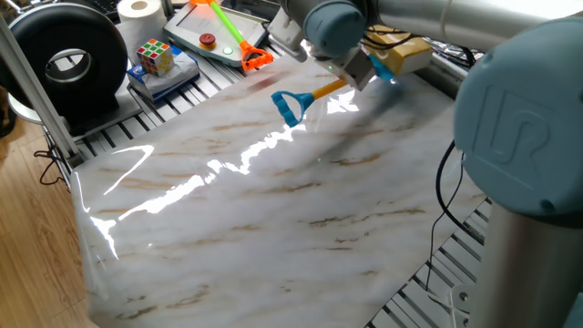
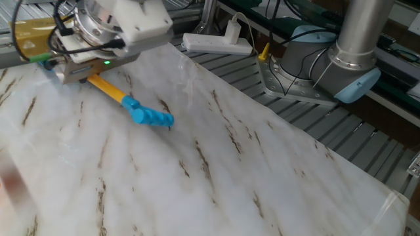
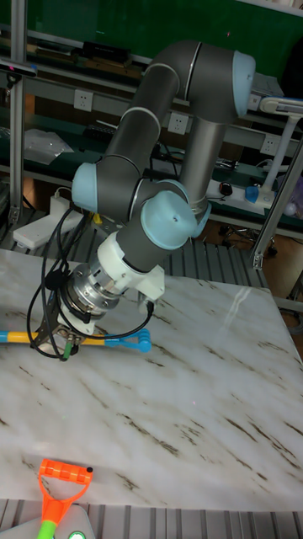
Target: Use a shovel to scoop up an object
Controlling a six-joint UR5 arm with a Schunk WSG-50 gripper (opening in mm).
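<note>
While clamped on the shovel point(image 1: 305, 95) | hand point(image 2: 77, 73) low over table point(image 2: 216, 170) | block point(image 1: 404, 54) by blade

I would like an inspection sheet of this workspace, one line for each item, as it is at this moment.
Surface: marble-pattern table top, glossy, with glare streaks.
Job's things: shovel held by its yellow shaft, blue loop end pointing away from the gripper; tan block at the far edge, right at the blade end.
Clutter: puzzle cube, paper roll, green-shafted toy tool, black round device, all off the marble.
Grippers: gripper shut on the shovel.
Cables: black cables loop at the wrist; power strip behind the table.
Surroundings: wooden floor, metal rack.
</note>
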